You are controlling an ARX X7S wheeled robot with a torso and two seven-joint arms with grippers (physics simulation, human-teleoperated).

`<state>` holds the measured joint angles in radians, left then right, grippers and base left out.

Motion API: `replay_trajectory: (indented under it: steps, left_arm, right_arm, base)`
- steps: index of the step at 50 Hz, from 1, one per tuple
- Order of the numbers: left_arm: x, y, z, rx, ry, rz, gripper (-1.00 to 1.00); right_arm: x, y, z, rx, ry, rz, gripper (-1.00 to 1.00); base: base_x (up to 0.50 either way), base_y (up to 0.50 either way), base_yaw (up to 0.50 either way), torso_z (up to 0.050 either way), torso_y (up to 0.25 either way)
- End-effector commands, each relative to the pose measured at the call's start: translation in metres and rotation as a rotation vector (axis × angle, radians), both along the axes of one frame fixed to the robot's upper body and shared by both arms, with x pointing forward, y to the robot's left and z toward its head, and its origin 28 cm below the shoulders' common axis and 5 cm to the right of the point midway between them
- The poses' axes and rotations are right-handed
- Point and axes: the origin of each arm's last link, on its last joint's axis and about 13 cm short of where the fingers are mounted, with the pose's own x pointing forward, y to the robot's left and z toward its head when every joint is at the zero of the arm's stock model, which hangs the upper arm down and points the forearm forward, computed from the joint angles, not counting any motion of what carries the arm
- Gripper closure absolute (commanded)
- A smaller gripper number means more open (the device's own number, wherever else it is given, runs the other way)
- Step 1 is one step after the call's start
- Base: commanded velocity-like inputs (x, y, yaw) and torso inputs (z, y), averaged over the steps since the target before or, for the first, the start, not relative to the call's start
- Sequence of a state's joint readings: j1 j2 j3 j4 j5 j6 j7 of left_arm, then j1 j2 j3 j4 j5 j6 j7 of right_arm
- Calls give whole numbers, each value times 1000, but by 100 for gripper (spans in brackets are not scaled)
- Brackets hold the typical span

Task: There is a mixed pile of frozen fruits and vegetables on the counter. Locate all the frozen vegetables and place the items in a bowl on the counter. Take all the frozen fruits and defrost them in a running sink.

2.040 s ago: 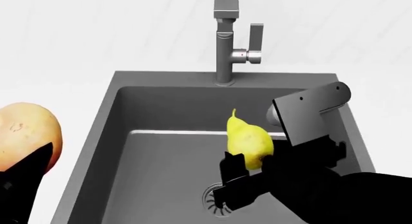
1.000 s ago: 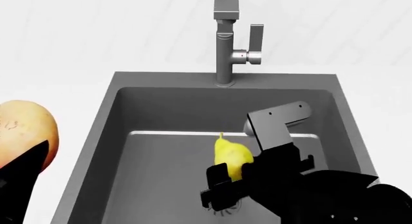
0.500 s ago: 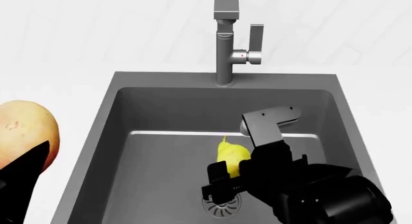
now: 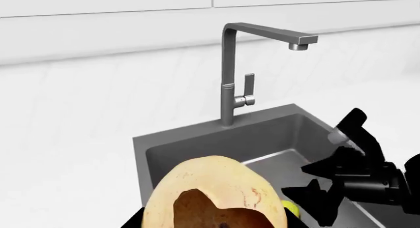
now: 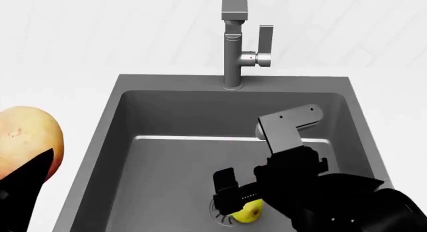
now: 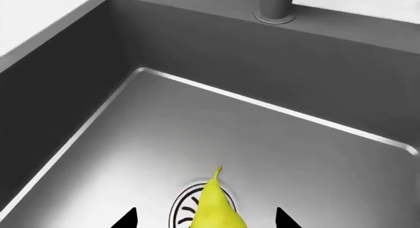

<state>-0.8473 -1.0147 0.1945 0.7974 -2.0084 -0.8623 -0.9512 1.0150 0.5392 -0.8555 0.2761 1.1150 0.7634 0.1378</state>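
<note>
We see our right gripper (image 5: 233, 194) low inside the sink (image 5: 167, 157), its fingers spread with the yellow pear (image 6: 213, 211) lying loose between and just below their tips, over the round steel drain (image 6: 187, 208), stem pointing away from the gripper toward the faucet (image 5: 235, 42). Our left gripper (image 5: 17, 192) is clamped on the rounded peach-toned fruit (image 5: 27, 137), held above the white counter (image 5: 53, 92) beside the sink's rim, well apart from the right gripper. No water shows at the faucet spout.
</note>
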Motion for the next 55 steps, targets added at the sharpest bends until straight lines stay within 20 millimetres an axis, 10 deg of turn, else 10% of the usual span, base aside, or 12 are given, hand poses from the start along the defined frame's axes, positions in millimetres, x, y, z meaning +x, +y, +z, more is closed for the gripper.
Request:
replay_trajectory:
  steps: [1,21,38,42,45,48,55]
  left_arm:
    - [2,-2,2,-35,20,19,100]
    - [9,-4,-6,-22,49,17,100]
    - [9,-7,-11,-7,60,16,100]
    - [16,-12,-9,11,58,6,100]
    - [26,-14,-1,61,40,-13,100]
    - [43,-16,13,93,32,-32,100]
    - [67,-28,28,162,33,-67,100]
  right_arm:
    - [-28,-11,28,37,-89,-33,-100]
    - [-109,-35,102,69,-320,-68,-100]
    - [-174,-63,114,147,-434,-211,-100]
    - [-181,-56,119,148,-453,-217,-100]
    - [-199,-53,81,150,-188,-158,-100]
    - [-205,-68,119,126,-464,-218,-100]
    - [-206,-77,136,125,-510,-248,-100]
  base:
    - [0,0,0,0,0]
    - [0,0,0,0,0]
    - [0,0,0,1,1]
    - [0,0,0,0,0]
    - [0,0,0,0,0]
    - [0,0,0,0,0]
    - [0,0,0,0,0]
